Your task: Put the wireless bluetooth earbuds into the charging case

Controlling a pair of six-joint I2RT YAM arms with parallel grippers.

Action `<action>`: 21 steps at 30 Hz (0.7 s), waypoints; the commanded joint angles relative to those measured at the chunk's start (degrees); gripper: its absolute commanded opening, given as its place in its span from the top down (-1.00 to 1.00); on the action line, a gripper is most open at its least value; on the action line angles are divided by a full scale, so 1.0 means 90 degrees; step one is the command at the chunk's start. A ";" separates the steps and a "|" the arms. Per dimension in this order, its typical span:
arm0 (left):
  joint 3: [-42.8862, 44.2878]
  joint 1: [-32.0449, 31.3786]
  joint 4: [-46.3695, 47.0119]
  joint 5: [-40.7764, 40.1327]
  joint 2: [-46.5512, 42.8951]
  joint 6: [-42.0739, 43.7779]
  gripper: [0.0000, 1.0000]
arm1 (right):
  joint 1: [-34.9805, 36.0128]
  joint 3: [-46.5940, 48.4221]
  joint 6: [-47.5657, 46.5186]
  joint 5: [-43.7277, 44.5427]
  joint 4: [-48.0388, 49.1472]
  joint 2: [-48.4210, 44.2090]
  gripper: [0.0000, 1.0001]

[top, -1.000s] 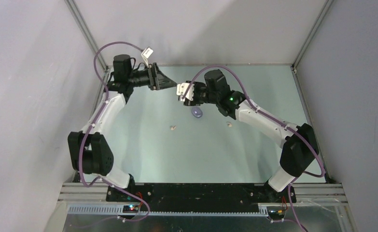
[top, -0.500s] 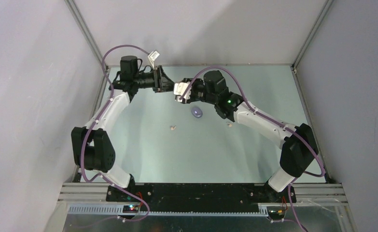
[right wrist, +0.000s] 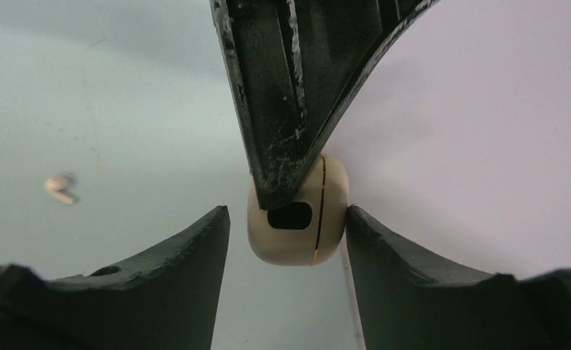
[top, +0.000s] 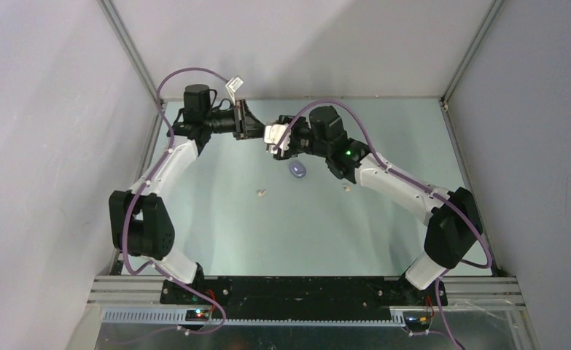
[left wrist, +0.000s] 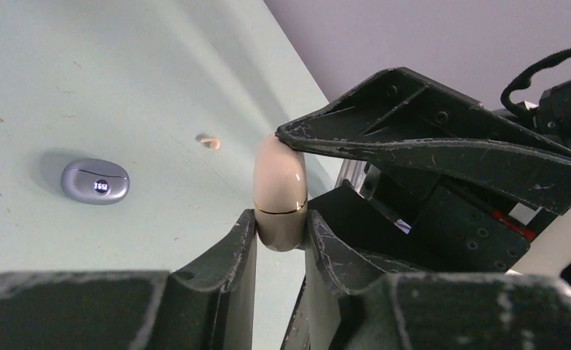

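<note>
A cream-white charging case [left wrist: 280, 197], lid shut, is held in the air between both grippers. My left gripper [left wrist: 280, 227] is shut on its lower end. My right gripper [right wrist: 286, 213] is open around the case [right wrist: 297, 226]: one finger [right wrist: 384, 251] touches it, the other stands apart. In the top view they meet at the back middle, left gripper [top: 259, 130] against right gripper [top: 274, 140]. Two cream earbuds lie on the table [top: 262, 193] [top: 346, 188]. A shut lilac case [top: 297, 169] lies below the grippers. The lilac earbuds are hidden.
The lilac case [left wrist: 95, 182] shows a lit display. One cream earbud [left wrist: 208, 141] lies beyond it; a cream earbud also shows in the right wrist view [right wrist: 61, 188]. Grey walls and metal frame posts enclose the mint-green table [top: 216, 226].
My left gripper has moved right to the cream case and shut on it. My right gripper shifted slightly left and stands open around the case.
</note>
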 commanded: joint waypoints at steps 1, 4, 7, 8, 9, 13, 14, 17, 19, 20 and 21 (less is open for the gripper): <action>-0.0047 -0.0112 0.0332 0.0408 -0.0139 0.0090 1.00 | -0.0215 0.0273 0.0595 -0.0903 -0.1033 -0.0400 -0.31; -0.0063 -0.0114 0.0303 0.0418 -0.0143 0.0328 1.00 | -0.0534 0.0989 0.1446 -0.1828 -0.2451 -0.0410 -0.56; -0.0058 -0.0112 0.0150 0.0471 -0.0212 0.0782 1.00 | -0.1035 0.2009 0.2223 -0.2562 -0.3688 -0.0224 -0.68; -0.0033 -0.0112 -0.0012 0.0510 -0.0229 0.1210 1.00 | -0.1137 0.2195 0.2581 -0.2904 -0.3854 -0.0083 -0.69; -0.0027 -0.0112 -0.0112 0.0695 -0.0278 0.1505 0.99 | -0.1337 0.2585 0.2709 -0.3093 -0.4195 -0.0002 -0.67; -0.0044 -0.0129 -0.1173 0.0874 -0.0584 0.3874 0.98 | -0.1749 0.3810 0.3251 -0.4075 -0.5354 0.0706 -0.50; -0.0061 -0.0157 -0.1534 0.0776 -0.0639 0.4637 0.99 | -0.1810 0.4037 0.3241 -0.4186 -0.5575 0.0996 -0.45; -0.0085 -0.0243 -0.2240 0.0523 -0.0900 0.6085 1.00 | -0.1797 0.4574 0.3183 -0.4437 -0.6139 0.1405 -0.24; -0.0177 -0.0314 -0.2276 0.0417 -0.1047 0.6446 1.00 | -0.1720 0.4535 0.2981 -0.4481 -0.6180 0.1437 -0.18; -0.0212 -0.0343 -0.2250 0.0349 -0.1159 0.6510 1.00 | -0.1642 0.4527 0.2904 -0.4477 -0.6208 0.1457 -0.18; -0.0299 -0.0364 -0.2158 0.0327 -0.1210 0.6590 1.00 | -0.1601 0.4533 0.2722 -0.4479 -0.6290 0.1496 -0.18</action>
